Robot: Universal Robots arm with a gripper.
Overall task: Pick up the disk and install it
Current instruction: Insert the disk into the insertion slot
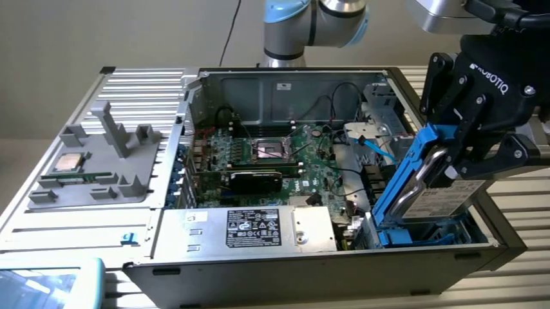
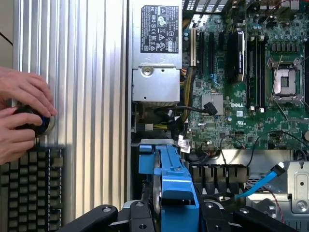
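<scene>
The disk (image 1: 447, 196) is a silver-grey drive with a white label, set in a blue carrier frame (image 1: 411, 170). My black gripper (image 1: 460, 158) is shut on it, one finger on each side. The disk stands steeply tilted, its lower end down in the blue drive bay (image 1: 421, 237) at the open computer case's near corner, on the exterior view's right. In the wrist view the disk's blue carrier (image 2: 174, 193) runs edge-on between my gripper's (image 2: 176, 220) two black fingers (image 2: 104, 215), over the bay beside the case wall.
Inside the case lie the motherboard (image 1: 275, 154), a silver power-supply box (image 1: 257, 228) and a blue cable (image 1: 382, 148) near the bay. A grey tray (image 1: 94, 174) with a small chip (image 1: 69, 161) sits outside. A person's hands (image 2: 21, 113) rest by a keyboard (image 2: 29, 188).
</scene>
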